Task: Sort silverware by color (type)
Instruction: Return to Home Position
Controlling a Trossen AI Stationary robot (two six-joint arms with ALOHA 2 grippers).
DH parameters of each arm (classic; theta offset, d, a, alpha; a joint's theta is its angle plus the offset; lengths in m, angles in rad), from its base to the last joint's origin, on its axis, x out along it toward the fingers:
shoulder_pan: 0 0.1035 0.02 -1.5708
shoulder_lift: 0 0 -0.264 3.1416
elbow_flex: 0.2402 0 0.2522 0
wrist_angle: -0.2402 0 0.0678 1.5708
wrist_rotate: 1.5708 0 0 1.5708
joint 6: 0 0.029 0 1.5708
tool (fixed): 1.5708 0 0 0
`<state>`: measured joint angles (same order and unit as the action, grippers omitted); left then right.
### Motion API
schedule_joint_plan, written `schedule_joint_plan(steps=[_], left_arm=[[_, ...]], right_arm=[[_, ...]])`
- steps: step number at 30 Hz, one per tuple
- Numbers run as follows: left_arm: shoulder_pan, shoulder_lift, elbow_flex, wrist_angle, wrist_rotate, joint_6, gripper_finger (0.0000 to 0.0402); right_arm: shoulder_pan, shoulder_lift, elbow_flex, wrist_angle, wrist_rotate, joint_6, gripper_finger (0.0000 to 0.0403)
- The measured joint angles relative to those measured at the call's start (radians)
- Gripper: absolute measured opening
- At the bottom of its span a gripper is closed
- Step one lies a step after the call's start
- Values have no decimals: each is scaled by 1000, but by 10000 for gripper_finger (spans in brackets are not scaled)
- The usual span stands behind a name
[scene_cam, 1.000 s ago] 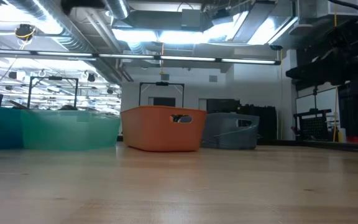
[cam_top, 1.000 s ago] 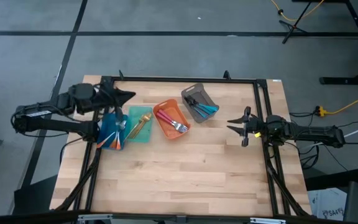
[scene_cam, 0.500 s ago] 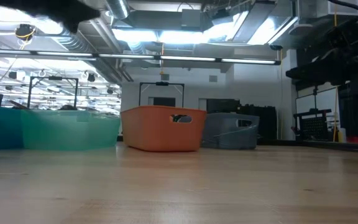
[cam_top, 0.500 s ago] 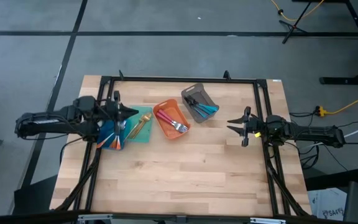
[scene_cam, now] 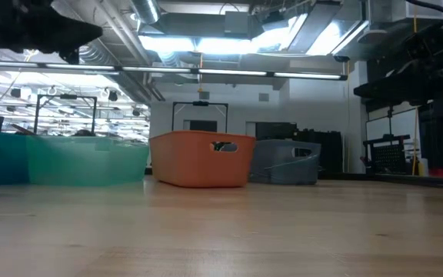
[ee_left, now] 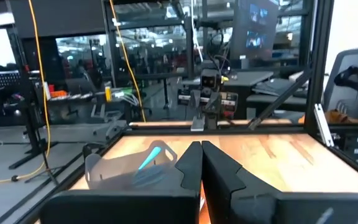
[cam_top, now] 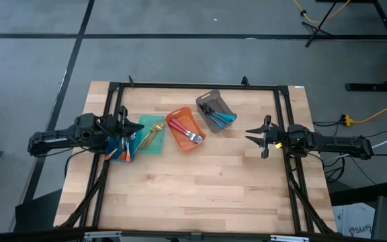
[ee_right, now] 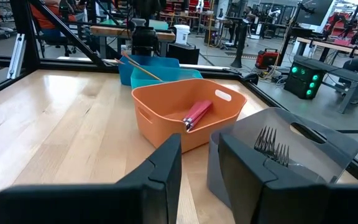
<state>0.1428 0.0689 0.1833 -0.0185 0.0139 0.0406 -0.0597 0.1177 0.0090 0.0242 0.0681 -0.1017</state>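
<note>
The silverware lies sorted in four bins across the table's far left. Orange-handled pieces stick out of the blue bin [cam_top: 120, 146]. Gold ones lie in the teal bin [cam_top: 152, 134], red-handled forks [cam_top: 188, 133] in the orange bin [cam_top: 177, 121], and blue-handled ones [cam_top: 223, 119] in the grey bin [cam_top: 214, 102]. My left gripper [cam_top: 138, 127] is shut and empty, hanging level above the blue and teal bins. My right gripper [cam_top: 253, 138] stands open and empty near the table's right edge, pointing level at the orange bin [ee_right: 188, 115] and the grey bin [ee_right: 291, 155].
A black frame [cam_top: 193, 86] runs along the table's far, left and right sides. The near half of the wooden top [cam_top: 200, 188] is bare. In the low view the bins stand in a row at the back, the orange bin [scene_cam: 202, 158] in the middle.
My left gripper has sunk toward the bins and drawn back toward the table's near edge, tipping up from a downward slant to level. It has stayed shut. In the low view its arm has come into the picture at the top left.
</note>
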Motion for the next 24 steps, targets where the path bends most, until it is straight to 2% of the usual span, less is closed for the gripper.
schedule_joint_plan(steps=[4, 19, 24], left_arm=[[0, -69, -48, -1, 1, -3, 0], [0, -66, -176, 45, 9, -62, 0], [0, -67, -176, 61, 89, -68, 0]], right_arm=[[0, 0, 0, 0, 0, 0, 104], [0, 0, -1, 0, 0, 0, 104], [0, 0, -1, 0, 0, 0, 104]])
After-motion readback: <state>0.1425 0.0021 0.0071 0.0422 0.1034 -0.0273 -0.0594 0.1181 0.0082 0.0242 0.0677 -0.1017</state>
